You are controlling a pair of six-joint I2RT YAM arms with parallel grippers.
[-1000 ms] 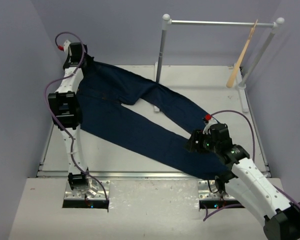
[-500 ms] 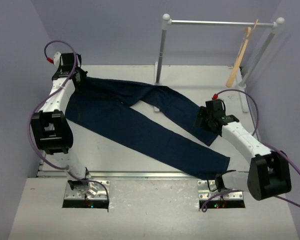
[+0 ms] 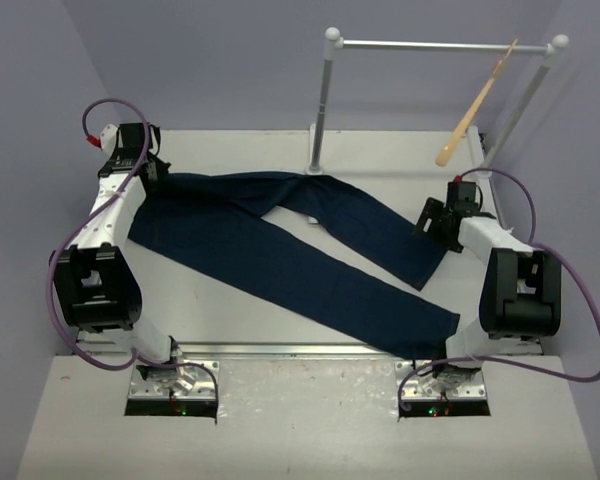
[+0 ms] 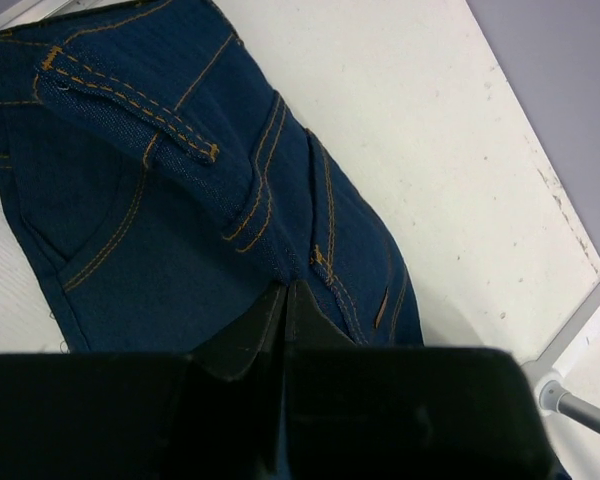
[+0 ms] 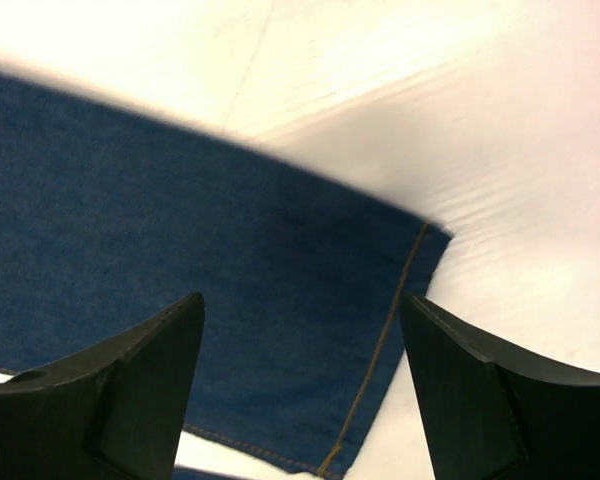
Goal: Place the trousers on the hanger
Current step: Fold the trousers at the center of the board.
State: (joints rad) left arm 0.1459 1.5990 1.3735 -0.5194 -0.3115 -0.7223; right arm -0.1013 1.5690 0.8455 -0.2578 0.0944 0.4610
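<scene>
The dark navy trousers lie partly on the table, waist held up at the far left, legs running right. My left gripper sits at the waist. In the left wrist view its jaws are closed, and the denim with orange stitching puckers at the tips. My right gripper is open over the end of the upper leg. In the right wrist view it straddles the leg hem without touching it. The tan wooden hanger hangs tilted from the rail at the back right.
The white rail with ball-topped posts stands at the back right, and its post meets the table just behind the trousers. One post base shows in the left wrist view. The lower leg ends near the right arm's base.
</scene>
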